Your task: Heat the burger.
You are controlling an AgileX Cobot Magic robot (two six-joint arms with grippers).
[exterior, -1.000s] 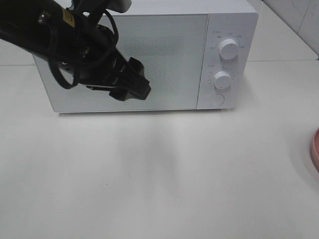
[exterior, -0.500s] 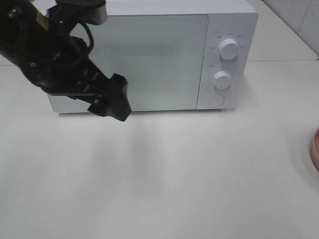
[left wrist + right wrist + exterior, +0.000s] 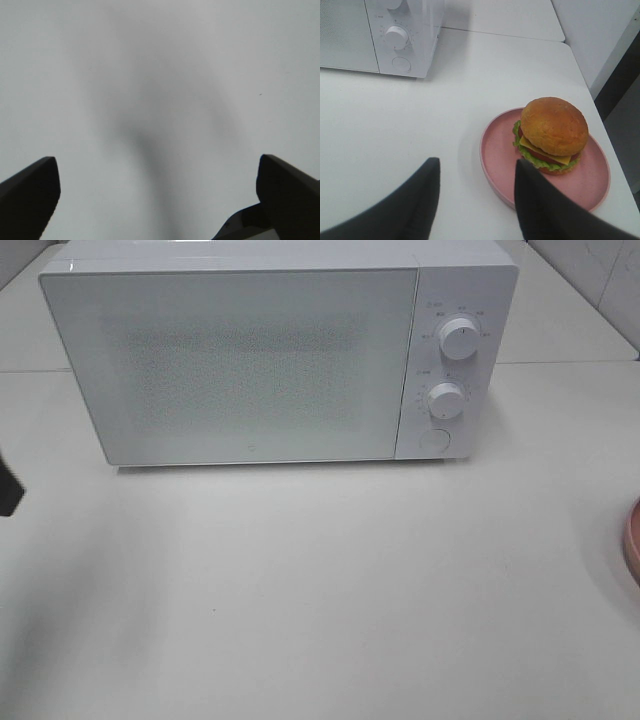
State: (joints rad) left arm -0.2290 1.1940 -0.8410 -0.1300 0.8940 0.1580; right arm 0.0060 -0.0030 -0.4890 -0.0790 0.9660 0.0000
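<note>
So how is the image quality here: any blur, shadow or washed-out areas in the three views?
Exterior high: even light, microwave sharp, dial labels too small to read. Left wrist: only bare table under a soft blurred shadow, fingertips dark. Right wrist: burger and pink dish crisp, near fingers slightly soft.

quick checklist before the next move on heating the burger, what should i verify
1. Microwave door: shut, so it has to be opened before loading. Not ok.
2. Burger placement: sits upright on the pink dish, on the table to the right of the microwave. Ok.
3. Right pincer: partly open with nothing between its fingers, short of the dish. Ok.
4. Left pincer: open wide and empty over bare table. Ok.
5. Space in front of the door: nothing stands there in the high view. Ok.
6. Inside of the microwave: hidden behind the frosted door. Cannot tell.
</note>
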